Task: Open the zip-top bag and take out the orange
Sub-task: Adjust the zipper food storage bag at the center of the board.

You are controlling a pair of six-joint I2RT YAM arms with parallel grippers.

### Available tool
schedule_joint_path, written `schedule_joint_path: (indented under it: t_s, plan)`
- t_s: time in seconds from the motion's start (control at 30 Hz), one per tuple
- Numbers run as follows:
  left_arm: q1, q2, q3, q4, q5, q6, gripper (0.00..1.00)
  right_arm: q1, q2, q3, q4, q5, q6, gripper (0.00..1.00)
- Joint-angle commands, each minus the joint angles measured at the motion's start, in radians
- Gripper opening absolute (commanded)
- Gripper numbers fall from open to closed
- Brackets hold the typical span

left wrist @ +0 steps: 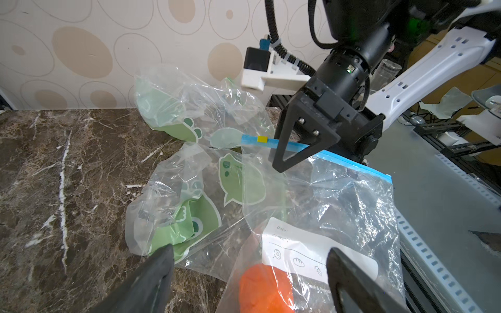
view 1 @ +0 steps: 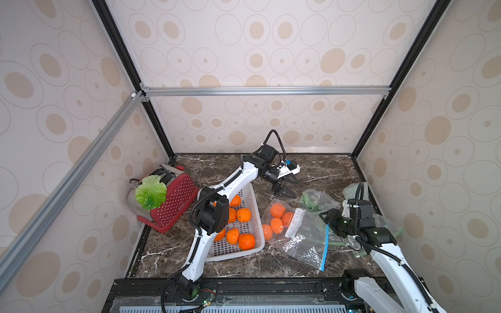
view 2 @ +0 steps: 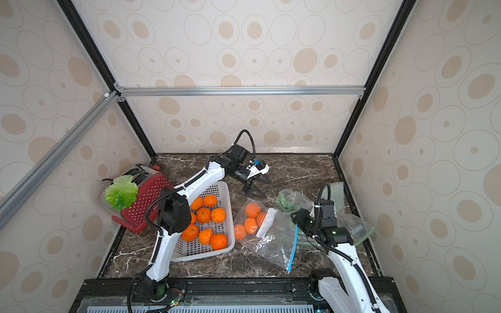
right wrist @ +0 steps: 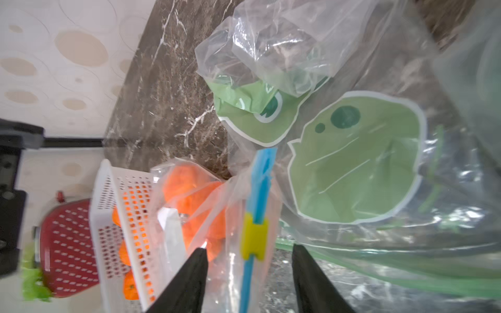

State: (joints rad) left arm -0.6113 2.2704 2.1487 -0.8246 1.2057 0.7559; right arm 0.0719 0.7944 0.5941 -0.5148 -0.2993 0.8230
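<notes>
Left gripper [view 1: 296, 189] hovers with fingers wide apart near the oranges [view 1: 278, 210] in the bag [view 1: 301, 244], which lies beside the basket [view 1: 233, 254]; film looks thin, slick and floppy, so grab the stiff yellow slider [right wrist: 254, 238], which the right gripper [right wrist: 249, 248] straddles, fingers apart, not yet clamped.

You see a dark marble tabletop [view 1: 325, 173], enclosed by cream circle-patterned wall panels [view 1: 257, 54] on aluminium framing [view 1: 265, 90].

- Zip-top bag [left wrist: 339, 195]: clear, glossy, crinkled plastic film; its zip strip [right wrist: 260, 189] is smooth blue plastic.
- My left gripper [left wrist: 250, 248]: matt black plastic.
- Basket [view 1: 230, 250]: white perforated plastic.
- Table [view 1: 325, 173]: polished, marble-veined.
</notes>
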Motion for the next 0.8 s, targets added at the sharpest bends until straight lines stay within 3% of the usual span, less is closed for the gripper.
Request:
schedule_joint_path:
  t_s: [0.0,0.13,0.27,0.37,0.57,0.77]
  plan:
    - [-0.016,-0.045,0.006,-0.021,-0.023,0.016,0.88,-0.007,-0.005,-0.026,0.098,-0.007,-0.013,0.34]
    - [-0.020,-0.050,0.019,-0.021,-0.025,0.016,0.85,-0.012,0.003,0.001,0.160,0.024,-0.181,0.01]
    - [-0.019,-0.054,0.063,-0.002,-0.037,-0.016,0.82,-0.011,0.004,0.082,0.316,-0.057,-0.436,0.00]
    - [-0.012,-0.080,0.086,0.016,-0.055,-0.025,0.81,-0.010,0.060,0.198,0.375,-0.239,-0.621,0.00]
    - [0.043,-0.205,0.009,0.139,-0.054,-0.109,0.81,-0.002,0.214,0.504,0.143,-0.516,-1.050,0.00]
    - [0.065,-0.360,-0.191,0.282,-0.097,-0.112,0.83,0.026,0.304,0.612,-0.027,-0.577,-1.371,0.00]
